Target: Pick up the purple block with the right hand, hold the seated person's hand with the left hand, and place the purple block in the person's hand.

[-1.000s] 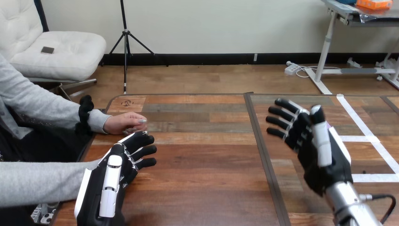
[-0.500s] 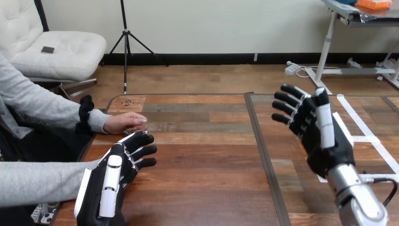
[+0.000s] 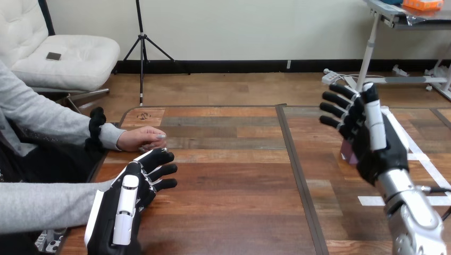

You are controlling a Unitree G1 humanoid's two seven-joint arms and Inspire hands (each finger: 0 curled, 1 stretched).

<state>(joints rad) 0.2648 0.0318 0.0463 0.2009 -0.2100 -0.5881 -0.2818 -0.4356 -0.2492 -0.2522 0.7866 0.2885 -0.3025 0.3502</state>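
My right hand (image 3: 367, 135) is raised above the right part of the table, fingers straight and spread, holding nothing. Just below its palm a small piece of the purple block (image 3: 348, 154) peeks out; the hand hides the rest of it. My left hand (image 3: 127, 199) is raised above the table at the lower left, fingers relaxed and open. The person's hand (image 3: 141, 138) rests on the table just beyond my left fingertips; I cannot tell whether they touch.
White tape lines (image 3: 420, 157) mark the table's right part. A dark seam (image 3: 299, 175) runs down the table's middle. The person's other forearm in a grey sleeve (image 3: 42, 204) lies beside my left hand at the lower left.
My right hand has lifted and moved to the right and further away, staying open. The left hand and the person's hand have not moved.
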